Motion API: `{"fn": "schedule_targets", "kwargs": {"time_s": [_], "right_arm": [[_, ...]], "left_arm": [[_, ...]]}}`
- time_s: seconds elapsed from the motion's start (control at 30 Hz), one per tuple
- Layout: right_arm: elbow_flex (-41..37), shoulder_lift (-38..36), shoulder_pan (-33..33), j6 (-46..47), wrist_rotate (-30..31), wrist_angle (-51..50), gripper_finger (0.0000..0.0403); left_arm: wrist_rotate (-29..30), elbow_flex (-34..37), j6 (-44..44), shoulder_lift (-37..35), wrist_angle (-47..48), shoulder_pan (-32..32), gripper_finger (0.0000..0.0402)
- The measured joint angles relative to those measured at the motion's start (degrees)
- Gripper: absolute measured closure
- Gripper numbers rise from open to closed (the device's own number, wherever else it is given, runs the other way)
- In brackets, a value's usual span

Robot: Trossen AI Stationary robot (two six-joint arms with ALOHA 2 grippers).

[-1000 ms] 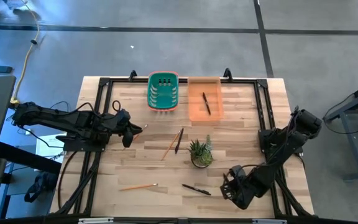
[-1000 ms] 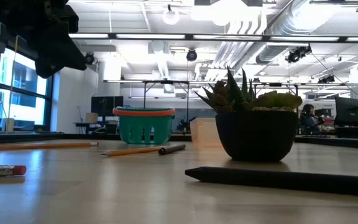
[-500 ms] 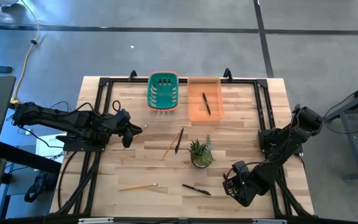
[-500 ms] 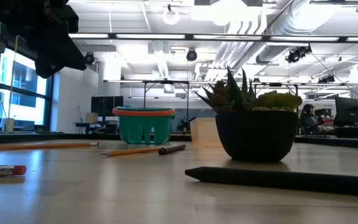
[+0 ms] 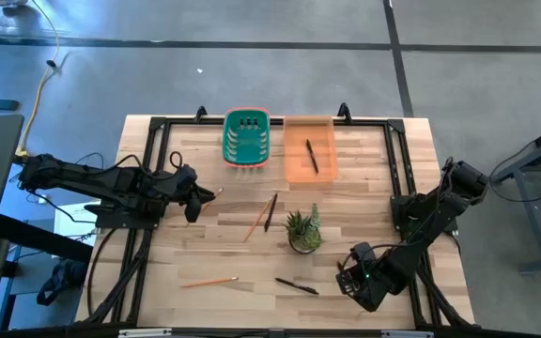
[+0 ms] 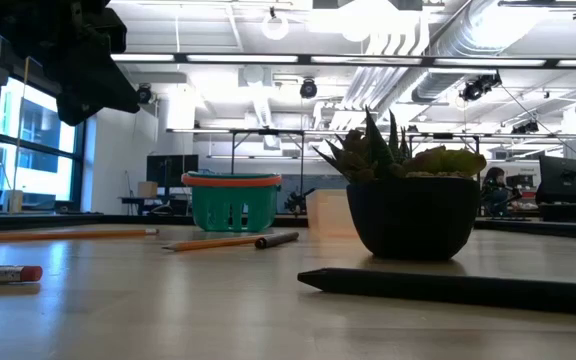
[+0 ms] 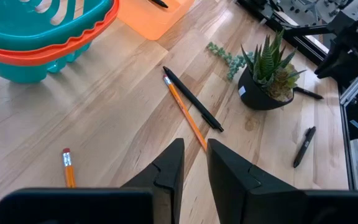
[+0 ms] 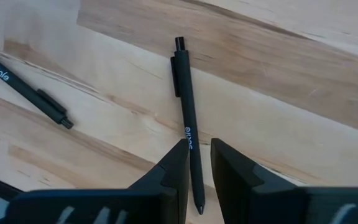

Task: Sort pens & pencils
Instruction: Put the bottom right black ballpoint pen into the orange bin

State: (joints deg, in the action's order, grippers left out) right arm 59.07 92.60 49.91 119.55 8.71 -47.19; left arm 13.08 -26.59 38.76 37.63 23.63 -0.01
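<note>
From above, the wooden table (image 5: 205,239) is being seen whole: the left gripper (image 5: 207,194) is being held over the left part of it, and the right gripper (image 5: 346,275) is being kept low near the front right corner. One pen (image 5: 312,156) is lying in the orange tray (image 5: 294,167), beside the teal basket (image 5: 246,138); a pencil (image 5: 257,218) and a pen (image 5: 270,212) are lying side by side next to the potted plant (image 5: 302,230), and another pencil (image 5: 208,281) and pen (image 5: 296,285) are lying near the front edge. In the low view the pot is being shown behind that front pen. In the left wrist view the fingers are being held nearly together, a narrow gap between them, with nothing inside. The right wrist view is showing a further pen (image 8: 187,133) running down between its fingers (image 8: 173,171), which are standing close on both sides of it; whether it is being pinched cannot be told.
</note>
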Motion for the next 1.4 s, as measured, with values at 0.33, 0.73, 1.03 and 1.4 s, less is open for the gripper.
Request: {"fn": "schedule_targets", "kwargs": {"time_s": [0.33,0.73,1.03,1.4], "right_arm": [[0.0,0.0,0.0,0.9,0.2,-0.6,0.0273],[0.0,1.8,0.0,1.5,-0.7,1.5,0.0261],[0.0,4.0,0.0,1.9,-1.1,2.6,0.0261],[0.0,6.1,0.0,1.5,-2.6,4.8,0.0261]], "left_arm": [[0.0,0.0,0.0,0.0,-0.1,0.0,0.0344],[0.0,0.0,0.0,0.0,-0.1,0.0,0.0344],[0.0,0.0,0.1,0.0,-0.8,0.0,0.0344],[0.0,0.0,0.1,0.0,-0.8,0.0,0.0344]]}}
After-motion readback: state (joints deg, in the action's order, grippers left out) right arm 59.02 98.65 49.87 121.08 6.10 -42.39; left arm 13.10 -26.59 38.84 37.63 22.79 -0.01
